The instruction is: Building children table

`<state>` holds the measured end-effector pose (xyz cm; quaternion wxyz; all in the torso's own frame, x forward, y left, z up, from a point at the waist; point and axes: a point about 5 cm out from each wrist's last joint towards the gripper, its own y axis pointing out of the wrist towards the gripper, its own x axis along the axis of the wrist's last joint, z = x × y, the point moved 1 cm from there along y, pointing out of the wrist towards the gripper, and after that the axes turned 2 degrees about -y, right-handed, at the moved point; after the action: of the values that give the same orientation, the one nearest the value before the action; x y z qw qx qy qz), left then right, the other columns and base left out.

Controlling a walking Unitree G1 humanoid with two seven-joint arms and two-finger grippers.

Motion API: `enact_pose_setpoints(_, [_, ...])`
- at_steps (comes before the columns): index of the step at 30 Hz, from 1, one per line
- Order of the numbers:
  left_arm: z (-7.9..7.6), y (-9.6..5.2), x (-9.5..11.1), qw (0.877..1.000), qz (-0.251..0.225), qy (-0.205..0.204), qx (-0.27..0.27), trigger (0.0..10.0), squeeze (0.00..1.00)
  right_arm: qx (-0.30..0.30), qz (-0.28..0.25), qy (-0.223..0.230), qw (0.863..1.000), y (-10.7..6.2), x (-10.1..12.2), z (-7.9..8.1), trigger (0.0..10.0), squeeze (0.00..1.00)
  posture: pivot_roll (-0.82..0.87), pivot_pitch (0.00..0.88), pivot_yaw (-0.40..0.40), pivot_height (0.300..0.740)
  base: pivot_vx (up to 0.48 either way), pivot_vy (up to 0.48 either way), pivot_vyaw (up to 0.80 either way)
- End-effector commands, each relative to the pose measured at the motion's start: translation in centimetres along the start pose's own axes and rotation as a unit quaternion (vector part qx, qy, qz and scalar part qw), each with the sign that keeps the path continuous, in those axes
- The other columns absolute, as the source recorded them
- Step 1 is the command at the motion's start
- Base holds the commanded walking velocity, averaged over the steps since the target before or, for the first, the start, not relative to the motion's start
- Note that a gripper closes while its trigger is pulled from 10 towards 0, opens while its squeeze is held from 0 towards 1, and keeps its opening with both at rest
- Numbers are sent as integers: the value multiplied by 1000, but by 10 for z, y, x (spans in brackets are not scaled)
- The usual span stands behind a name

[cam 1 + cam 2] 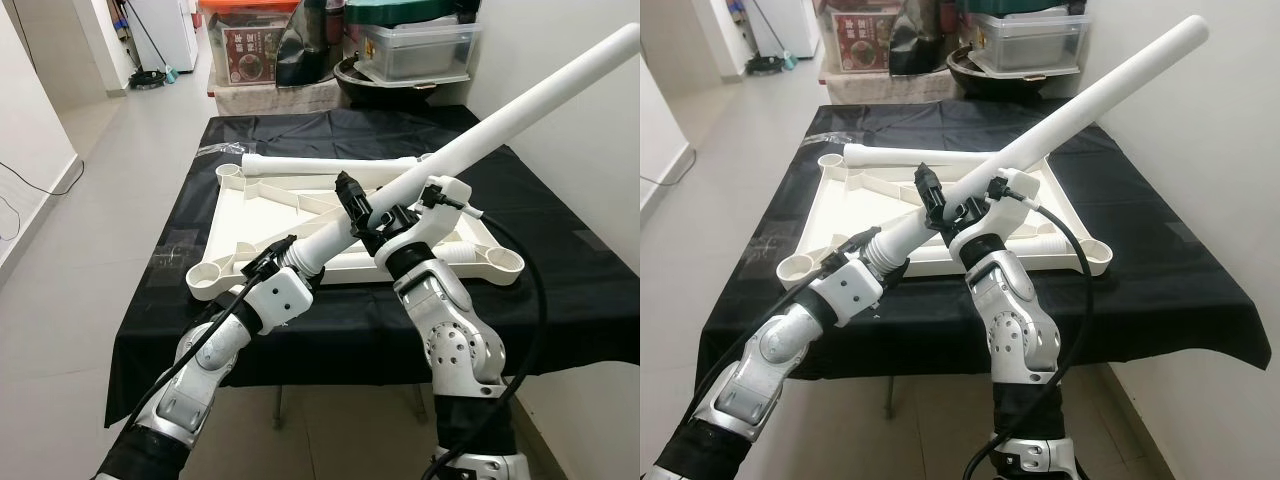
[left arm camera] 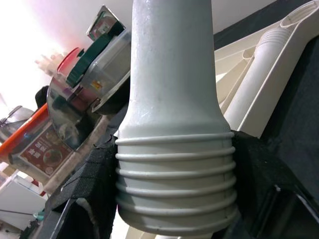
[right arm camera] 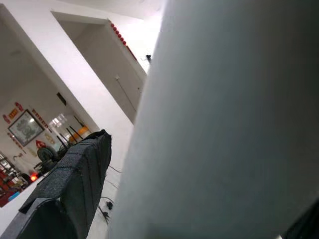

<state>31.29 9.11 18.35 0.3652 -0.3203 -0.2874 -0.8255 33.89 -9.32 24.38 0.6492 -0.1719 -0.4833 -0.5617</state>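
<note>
**Table leg held in the left gripper above the upturned tabletop**

Held aloft on a slant: 1 long white table leg (image 1: pixel 480 135), threaded end low and toward the robot, plain end high over the table's far right corner. Clamped by the left gripper (image 1: pixel 283 256) at the ribbed threaded collar, black fingers (image 2: pixel 87 184) pressed on either side of the ridges. Straddled further up the shaft by the right gripper (image 1: pixel 362 212), open around the tube. Likely there to steady a long, top-heavy part and steer its threaded end toward a socket; grip at the collar probably meant for turning it in.

Below, lying upside down near the middle of the black-covered table (image 1: pixel 560 290): the white tabletop (image 1: pixel 270 215), ribbed underside up, with round corner sockets (image 1: pixel 205 278) showing at the near left, far left and near right. Resting along its far edge, a 2nd white leg (image 1: pixel 330 163), not yet mounted.

Leg itself: smooth matte plastic tube, off-white, widening to a collar with about 5 raised thread rings, slightly scuffed. No leg yet standing in a socket, so assembly judged early
</note>
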Motion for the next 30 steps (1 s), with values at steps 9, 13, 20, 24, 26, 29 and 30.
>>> enact_pose_setpoints(9, [-9,-4,3,1000,-3,0,-16,10000,0,22,-11,43,999,9,-1,21,10000,0,31,30,-6,740,0,0,0])
enact_pose_setpoints(13, [-11,-4,3,1000,-2,-1,-18,10000,0,28,-10,43,999,10,-1,24,9490,0,28,31,-8,740,0,0,0])
enact_pose_setpoints(20, [-14,-4,3,1000,-3,-2,-25,10000,0,32,-7,47,998,9,-3,26,0,0,24,36,-9,740,0,0,0])
enact_pose_setpoints(24, [-15,-5,2,1000,-3,1,-30,10000,0,34,-6,47,998,9,-3,26,0,0,21,36,-8,740,0,0,0])
enact_pose_setpoints(26, [-15,-5,2,1000,-2,1,-31,10000,0,34,-6,47,998,9,-3,26,0,0,21,36,-8,740,0,0,0])
enact_pose_setpoints(29, [-14,-6,0,1000,1,-1,-29,10000,0,34,-5,47,998,9,-3,26,0,0,20,32,-6,740,0,0,0])
enact_pose_setpoints(30, [-14,-6,0,1000,1,-1,-29,10000,0,34,-5,47,998,9,-3,26,0,0,20,32,-6,740,0,0,0])
